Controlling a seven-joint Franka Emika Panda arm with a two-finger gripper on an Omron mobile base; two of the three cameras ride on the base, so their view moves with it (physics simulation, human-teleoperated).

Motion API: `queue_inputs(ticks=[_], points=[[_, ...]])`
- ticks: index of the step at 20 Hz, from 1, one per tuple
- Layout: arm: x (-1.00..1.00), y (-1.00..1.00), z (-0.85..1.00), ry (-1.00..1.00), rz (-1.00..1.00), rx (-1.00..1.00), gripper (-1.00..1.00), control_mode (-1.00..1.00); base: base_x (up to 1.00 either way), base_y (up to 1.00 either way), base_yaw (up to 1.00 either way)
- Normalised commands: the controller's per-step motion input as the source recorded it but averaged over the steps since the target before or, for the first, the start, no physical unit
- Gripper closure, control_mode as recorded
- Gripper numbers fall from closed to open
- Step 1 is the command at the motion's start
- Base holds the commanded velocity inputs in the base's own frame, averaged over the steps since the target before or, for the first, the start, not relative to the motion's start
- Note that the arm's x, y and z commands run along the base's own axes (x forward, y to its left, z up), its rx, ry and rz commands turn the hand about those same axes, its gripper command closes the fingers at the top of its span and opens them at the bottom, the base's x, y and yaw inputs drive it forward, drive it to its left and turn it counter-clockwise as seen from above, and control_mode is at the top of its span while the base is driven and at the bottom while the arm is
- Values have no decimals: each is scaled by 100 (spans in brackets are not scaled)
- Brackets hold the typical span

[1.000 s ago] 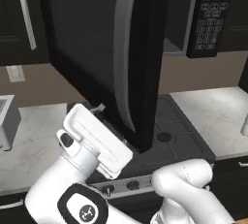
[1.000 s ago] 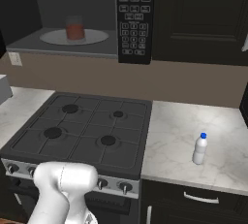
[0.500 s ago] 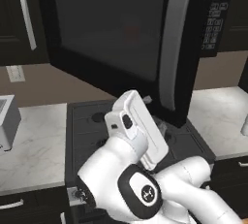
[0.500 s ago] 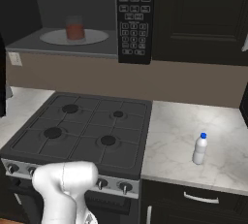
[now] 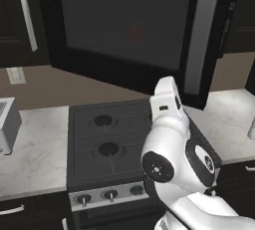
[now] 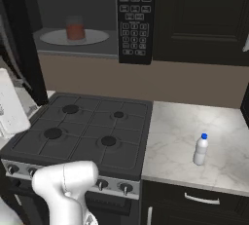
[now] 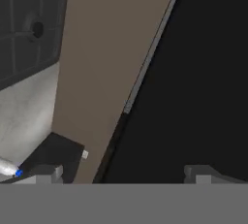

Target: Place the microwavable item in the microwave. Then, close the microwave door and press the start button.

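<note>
While the microwave door (image 5: 134, 35) stands partly swung out over the stove, its dark glass window and long silvery handle (image 5: 199, 35) face the left base camera. Behind it, the microwave (image 6: 82, 19) sits at cabinet height, flanked by dark cabinets (image 6: 204, 19) above a brown backsplash (image 6: 160, 80). Below lies a black four-burner cooktop (image 6: 87, 131) with front knobs, set between marble countertops (image 6: 199, 141).

Inside the grey cavity, the glass tumbler (image 6: 75, 28) of reddish-brown liquid stands upright on the round turntable plate (image 6: 73, 37). A small white bottle (image 6: 200, 149) with a blue cap stands on the right countertop, well apart from the stove.

Seen from the hand view, the gripper (image 7: 123, 172) has its fingers (image 7: 48, 172) spread wide, holding nothing, pointed at a dark panel beside the backsplash.

The keypad panel (image 6: 135, 17) carries rows of small grey buttons; their markings are too small to read.
</note>
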Motion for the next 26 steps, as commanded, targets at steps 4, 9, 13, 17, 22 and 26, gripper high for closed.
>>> queue_inputs(ticks=[4, 9, 13, 17, 22, 26], points=[[81, -7, 10, 6, 20, 14, -100, -100, 0, 0, 0], [84, 1, 33, 17, 11, 7, -100, -100, 0, 0, 0], [74, 1, 37, 19, 2, 0, -100, -100, 0, 0, 0], [62, 0, 23, 16, 4, 0, -100, -100, 0, 0, 0], [58, 0, 10, 13, 4, 0, -100, -100, 0, 0, 0], [57, -2, 0, 7, 7, 1, -100, -100, 0, 0, 0]])
